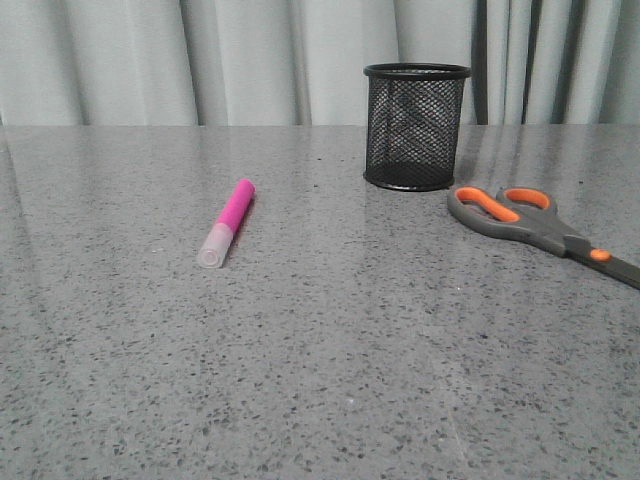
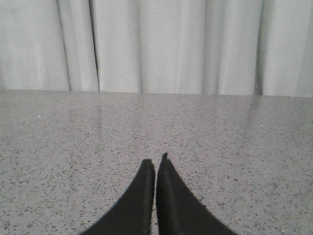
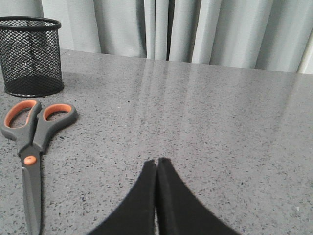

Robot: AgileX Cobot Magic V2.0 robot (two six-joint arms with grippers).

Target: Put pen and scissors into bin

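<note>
On the table [image 1: 330, 380], the pen [image 1: 227, 222] lies left of the upright bin [image 1: 416, 127], scissors [image 1: 540, 223] right — left gripper [image 2: 156, 166] and right gripper [image 3: 157, 164] both pressed together, holding nothing.

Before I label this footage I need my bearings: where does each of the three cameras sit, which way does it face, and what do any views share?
Front: ahead over the table; pen, bin, scissors; no robot parts visible.
Left wrist: on the left arm, low over bare tabletop toward the curtain; left gripper, jaws together.
Right wrist: on the right arm; right gripper, jaws together.
Shared: front and right wrist both show scissors and bin.
</note>
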